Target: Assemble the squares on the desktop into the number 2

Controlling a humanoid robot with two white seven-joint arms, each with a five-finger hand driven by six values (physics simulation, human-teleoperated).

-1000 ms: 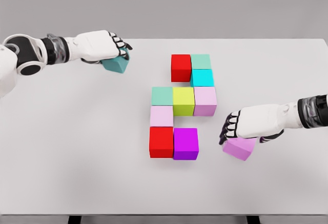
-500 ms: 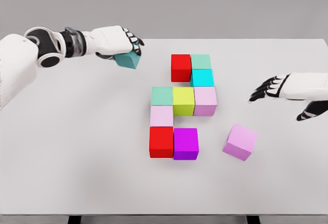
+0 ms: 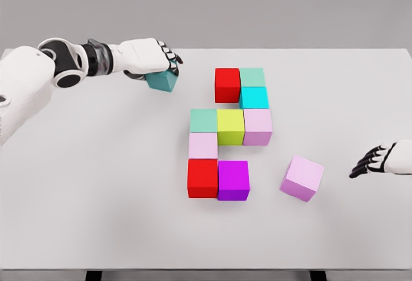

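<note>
Left hand [image 3: 151, 59] reaches in along the far edge of the white table [image 3: 96, 184], forearm nearly level, knuckles up, its fingers curled down over a teal cube [image 3: 162, 80] and gripping it. Since half a second ago this hand and its cube have moved only slightly, a touch toward the block cluster.

At the right edge of the table the right hand [image 3: 380, 160] shows with dark fingers loosely spread, holding nothing; it has dropped from further back on the right side to near the middle of that edge.

A pink cube [image 3: 302, 178] lies tilted and alone, unmoved, just right of the cluster. In the cluster the red cube [image 3: 227, 84] sits on the far side and the magenta cube [image 3: 233, 179] on the near side.
</note>
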